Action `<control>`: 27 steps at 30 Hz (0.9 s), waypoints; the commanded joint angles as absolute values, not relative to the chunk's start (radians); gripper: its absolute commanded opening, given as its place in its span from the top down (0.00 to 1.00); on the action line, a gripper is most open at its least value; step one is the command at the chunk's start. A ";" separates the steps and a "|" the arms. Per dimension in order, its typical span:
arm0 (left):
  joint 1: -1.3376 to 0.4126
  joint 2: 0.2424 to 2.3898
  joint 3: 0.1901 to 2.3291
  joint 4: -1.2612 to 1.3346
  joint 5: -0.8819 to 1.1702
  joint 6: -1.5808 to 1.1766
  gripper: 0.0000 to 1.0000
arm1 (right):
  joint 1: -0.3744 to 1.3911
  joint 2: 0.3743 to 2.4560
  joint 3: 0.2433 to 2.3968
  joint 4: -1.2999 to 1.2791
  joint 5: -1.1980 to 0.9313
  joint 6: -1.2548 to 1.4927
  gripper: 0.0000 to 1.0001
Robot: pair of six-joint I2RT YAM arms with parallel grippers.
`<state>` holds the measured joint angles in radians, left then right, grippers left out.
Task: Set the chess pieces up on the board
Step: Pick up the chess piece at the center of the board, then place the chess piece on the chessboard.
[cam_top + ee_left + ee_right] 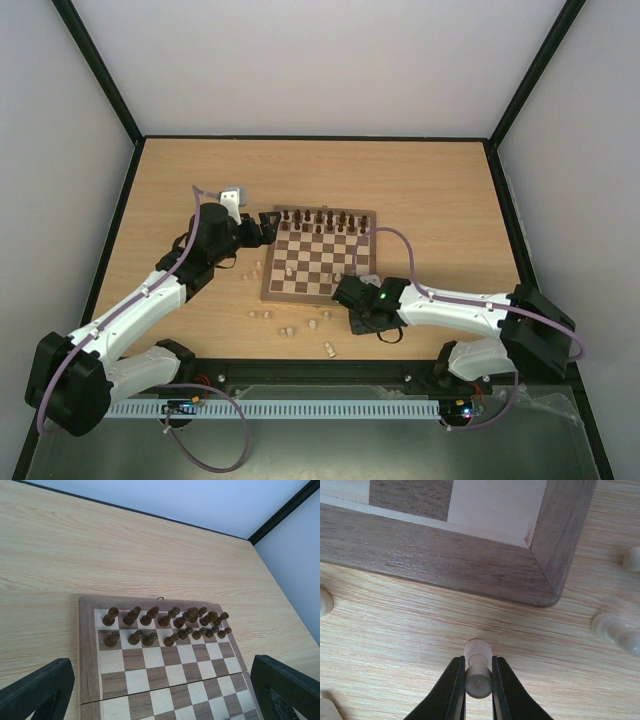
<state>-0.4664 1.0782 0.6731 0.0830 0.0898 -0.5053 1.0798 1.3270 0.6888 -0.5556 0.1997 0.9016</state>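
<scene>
the right tool (pixel 478 662) was clamped around a pale pawn (pixel 478 682) that lay on the tabletop (pixel 395 630) toward its near edge, just off a corner of the board (pixel 470 575). it pinched the pawn's narrow stem, likely for a clean lift. the dark pieces (pixel 150 616) stood in two rows along the board's far side. the left tool (pixel 162 662) hung over the board, jaws wide and holding nothing, probably keeping clear.

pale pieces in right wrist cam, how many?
4: a pale piece clamped in the right pincer, one at the left edge, one right of the board corner, one at the right edge. A bottom-left sliver may be a fifth.
</scene>
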 commanded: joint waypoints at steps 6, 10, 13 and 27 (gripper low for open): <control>-0.471 1.069 0.698 0.085 0.100 -0.506 0.00 | 1.085 1.238 0.741 -0.708 0.307 0.928 0.91; -0.471 1.069 0.697 0.085 0.101 -0.506 0.00 | 1.069 1.226 0.788 -0.760 0.358 0.913 0.89; -0.471 1.069 0.697 0.085 0.101 -0.506 0.00 | 1.036 1.231 0.813 -0.761 0.363 0.878 0.90; -0.471 1.066 0.697 0.082 0.101 -0.506 0.01 | 0.940 1.348 0.906 -0.702 0.321 0.766 0.91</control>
<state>-0.4664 1.0782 0.6731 0.0830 0.0937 -0.5053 0.9550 1.3087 0.8768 -0.6758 0.3153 0.8055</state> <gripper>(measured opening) 0.995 0.122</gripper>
